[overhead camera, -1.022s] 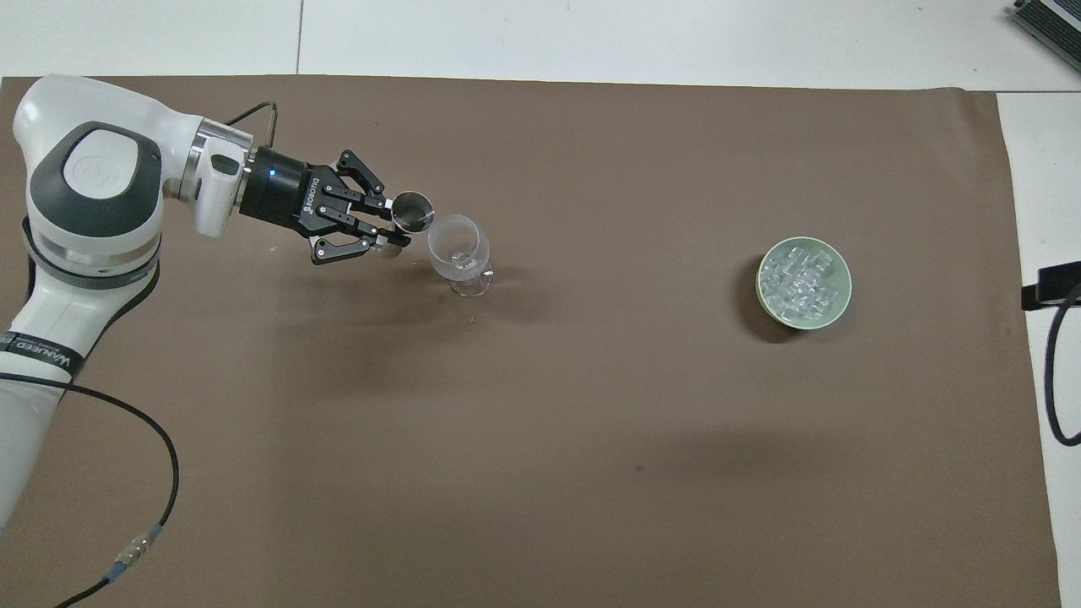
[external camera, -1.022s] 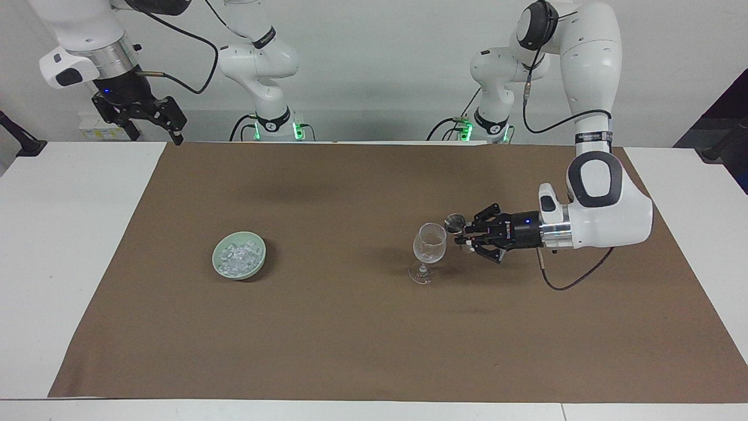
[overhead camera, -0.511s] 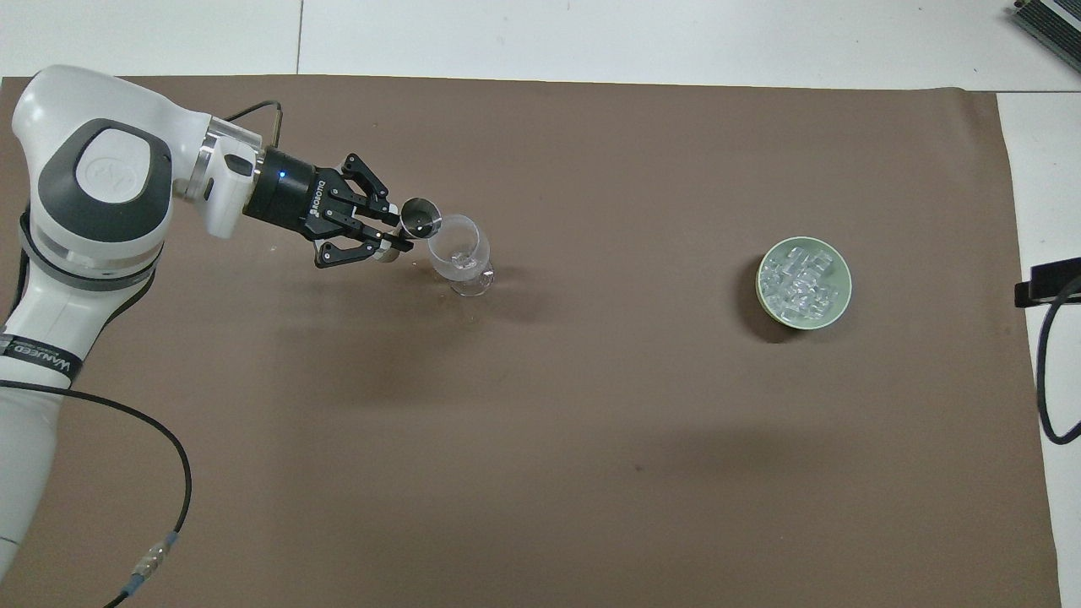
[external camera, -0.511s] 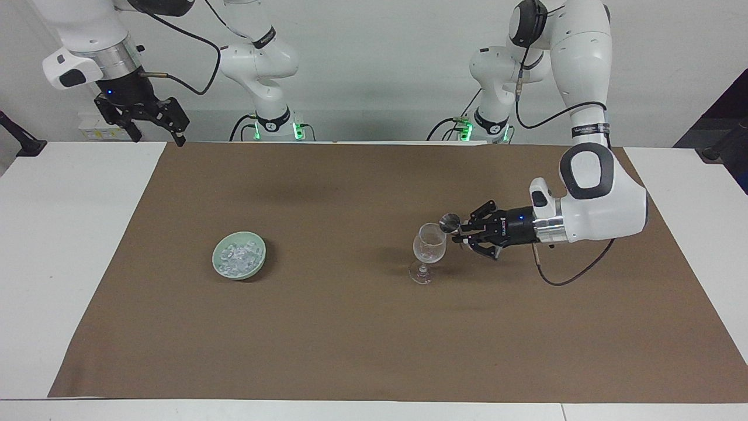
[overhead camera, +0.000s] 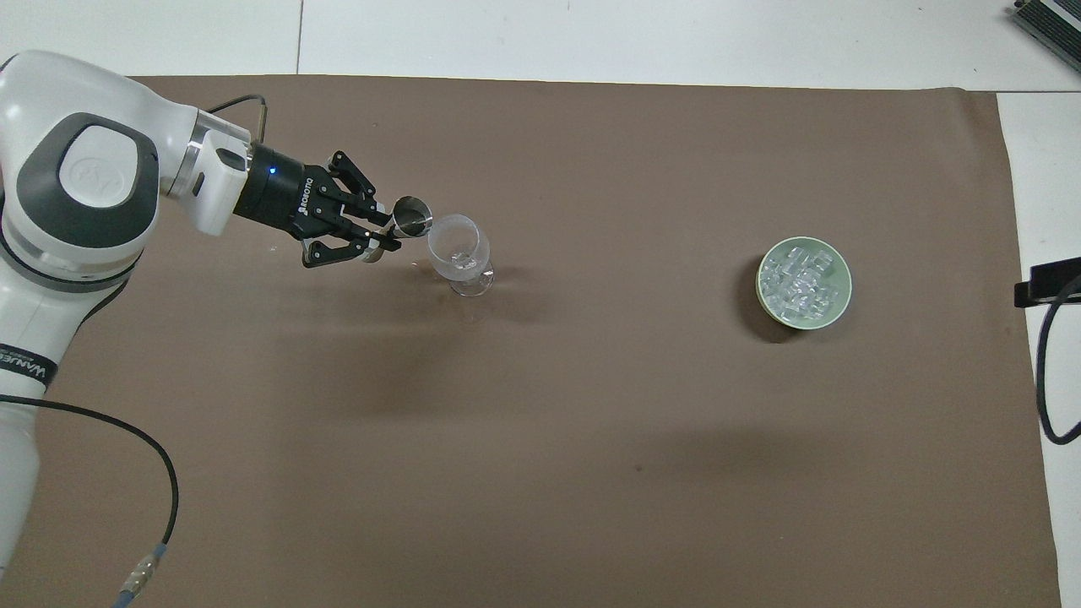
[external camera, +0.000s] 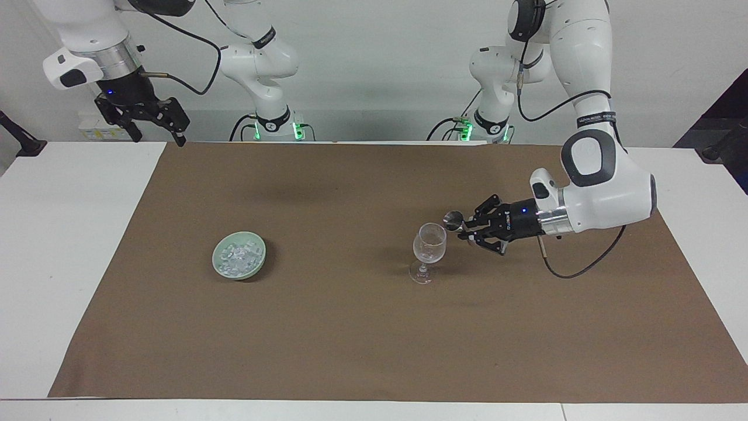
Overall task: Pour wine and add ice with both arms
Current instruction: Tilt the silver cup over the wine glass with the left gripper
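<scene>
Left gripper [external camera: 463, 228], fingers clamping small steel measuring cup [external camera: 452, 220], tips it at clear stemmed glass's [external camera: 429, 242] two o'clock; right gripper [external camera: 153, 118] waits, fingers spread empty; whitish ice cubes [external camera: 238, 258] remain in pale-green bowl [external camera: 259, 264].

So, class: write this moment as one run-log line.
left claw: holds metal cup at wine glass rim | right claw: waits raised | ice: in bowl

Left arm [external camera: 605, 187]: reaches low over the table [external camera: 350, 327], wrist tilted; left gripper [external camera: 461, 228] fingers clamped on a small metal cup [external camera: 452, 220].
Right arm [external camera: 87, 41]: waiting, raised; right gripper [external camera: 153, 124] hangs above table's edge, fingers spread.
</scene>
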Robot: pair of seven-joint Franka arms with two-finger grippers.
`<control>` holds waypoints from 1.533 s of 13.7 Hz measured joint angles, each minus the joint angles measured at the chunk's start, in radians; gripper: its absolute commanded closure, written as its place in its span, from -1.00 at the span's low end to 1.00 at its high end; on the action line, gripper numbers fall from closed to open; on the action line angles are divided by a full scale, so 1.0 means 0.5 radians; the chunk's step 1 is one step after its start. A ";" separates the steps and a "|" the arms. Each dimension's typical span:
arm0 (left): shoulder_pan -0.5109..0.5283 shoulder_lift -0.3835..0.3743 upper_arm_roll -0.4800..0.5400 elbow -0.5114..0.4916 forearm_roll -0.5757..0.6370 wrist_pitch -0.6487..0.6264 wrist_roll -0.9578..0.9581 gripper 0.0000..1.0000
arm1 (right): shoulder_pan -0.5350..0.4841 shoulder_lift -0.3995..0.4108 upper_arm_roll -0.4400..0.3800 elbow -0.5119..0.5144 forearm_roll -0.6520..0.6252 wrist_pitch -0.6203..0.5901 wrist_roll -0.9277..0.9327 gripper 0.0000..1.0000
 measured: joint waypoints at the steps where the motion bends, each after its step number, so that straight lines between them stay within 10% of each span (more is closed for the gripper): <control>1: -0.038 -0.009 0.044 0.000 0.032 0.002 -0.032 1.00 | 0.000 0.000 0.000 0.000 0.000 0.000 0.000 -1.00; 21: -0.399 -0.116 0.224 0.010 0.498 0.164 -0.489 1.00 | 0.000 0.000 0.000 -0.002 0.000 0.000 0.000 -1.00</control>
